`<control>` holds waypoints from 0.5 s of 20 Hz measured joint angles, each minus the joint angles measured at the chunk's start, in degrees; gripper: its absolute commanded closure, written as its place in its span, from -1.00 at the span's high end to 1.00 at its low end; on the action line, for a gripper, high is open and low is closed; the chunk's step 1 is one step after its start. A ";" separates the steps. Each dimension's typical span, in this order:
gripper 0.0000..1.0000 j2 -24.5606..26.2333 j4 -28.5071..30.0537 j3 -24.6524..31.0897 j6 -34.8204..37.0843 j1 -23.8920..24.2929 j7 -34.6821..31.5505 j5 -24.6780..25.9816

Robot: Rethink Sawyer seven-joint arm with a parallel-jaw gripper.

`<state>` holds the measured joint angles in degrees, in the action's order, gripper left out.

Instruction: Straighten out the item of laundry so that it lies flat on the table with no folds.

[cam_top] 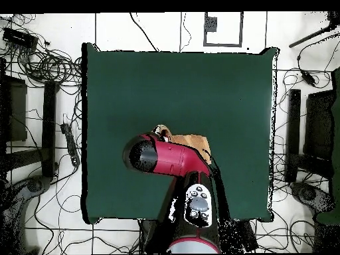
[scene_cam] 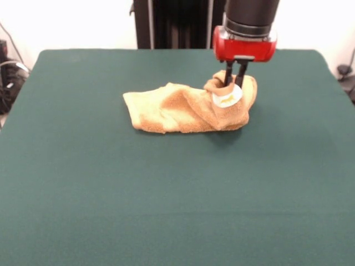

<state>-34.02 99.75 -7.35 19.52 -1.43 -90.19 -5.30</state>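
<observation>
dark green cloth-covered rectangular table point(scene_cam: 83, 194) carries one red and black robot arm's gripper point(scene_cam: 233, 84) and one small golden-orange terry towel point(scene_cam: 183, 108), bunched in folds a little toward the robot from mid-table. the two dark fingers stand close together, seemingly nipping a raised fold at the towel's end, beside one round white tag point(scene_cam: 227, 98). judging from this, a good pull draws that end low and outward, away from the heap, without lifting the whole cloth.
</observation>
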 measured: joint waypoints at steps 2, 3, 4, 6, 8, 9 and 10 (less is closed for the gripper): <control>-1.00 0.00 0.01 0.00 0.00 -0.01 0.00 -0.12; -1.00 0.00 0.01 0.00 0.00 -0.01 0.00 -0.12; -1.00 0.00 0.02 0.00 0.00 0.00 0.00 -0.12; -1.00 0.00 0.05 0.00 0.00 0.00 0.00 -0.31; -1.00 0.00 0.07 0.00 0.00 -0.01 0.00 -0.43; -1.00 0.00 0.07 0.00 0.00 -0.01 0.00 -0.48; -1.00 0.00 0.08 0.00 0.00 -0.01 0.00 -0.51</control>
<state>-34.02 99.83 -7.35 19.52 -1.44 -90.19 -5.81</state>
